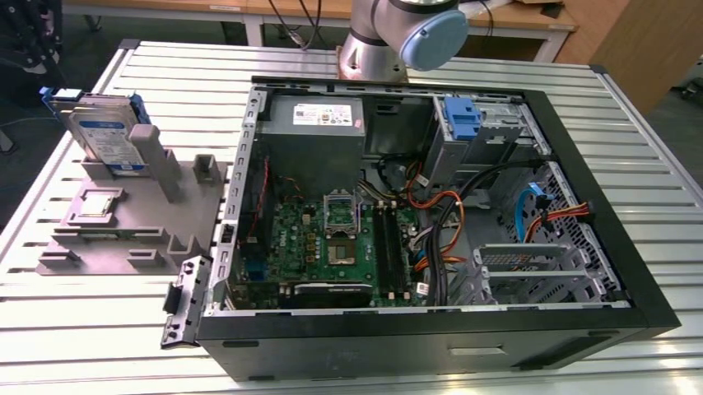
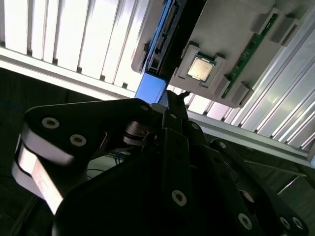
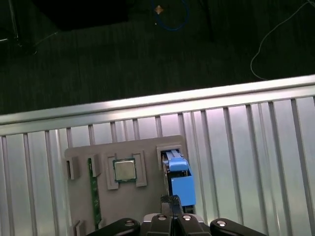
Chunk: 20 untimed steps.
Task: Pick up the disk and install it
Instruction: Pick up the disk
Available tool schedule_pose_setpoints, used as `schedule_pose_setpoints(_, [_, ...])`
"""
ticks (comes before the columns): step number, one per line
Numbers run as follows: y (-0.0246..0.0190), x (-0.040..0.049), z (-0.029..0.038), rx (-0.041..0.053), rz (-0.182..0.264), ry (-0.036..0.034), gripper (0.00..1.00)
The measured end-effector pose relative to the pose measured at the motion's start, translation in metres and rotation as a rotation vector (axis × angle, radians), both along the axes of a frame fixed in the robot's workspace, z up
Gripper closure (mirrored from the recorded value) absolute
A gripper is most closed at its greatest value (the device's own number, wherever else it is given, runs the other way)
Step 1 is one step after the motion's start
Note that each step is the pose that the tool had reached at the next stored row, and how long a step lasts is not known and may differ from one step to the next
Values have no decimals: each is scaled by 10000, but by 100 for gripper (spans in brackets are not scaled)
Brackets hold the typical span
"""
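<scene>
In the exterior view, at that view's far left, the flat silver-grey hard disk with its white-and-blue label and blue plastic bracket stands upright on edge in a slot of a grey moulded plastic fixture, held by the slot alone. A square metal-topped processor chip lies in a recess of the same fixture, which rests on the ribbed aluminium table. Just beside the fixture, toward the view's right, lies the open black computer case, with a green motherboard on its floor, a large grey power-supply box against the far wall and a blue plastic latch on the metal bay further right. The grey robot arm rises behind the case. In the first wrist view the black gripper hangs over the disk's blue-framed edge, its fingers closed together on nothing.
</scene>
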<state>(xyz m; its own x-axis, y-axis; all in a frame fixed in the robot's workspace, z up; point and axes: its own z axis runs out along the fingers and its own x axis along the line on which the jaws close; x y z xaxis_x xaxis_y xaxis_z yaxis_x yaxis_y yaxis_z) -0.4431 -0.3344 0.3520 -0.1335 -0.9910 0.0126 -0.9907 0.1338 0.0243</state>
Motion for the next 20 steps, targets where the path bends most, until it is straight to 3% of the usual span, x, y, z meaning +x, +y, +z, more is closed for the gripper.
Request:
schedule_pose_setpoints(1, [0,0,0,0,219,-2,90])
schedule_pose_setpoints(8, [1,0,-10,1,579,-23,90])
schedule_pose_setpoints(12, [7,-12,-39,0,606,-57,90])
schedule_pose_setpoints(20, [82,-31,-80,11,525,-58,89])
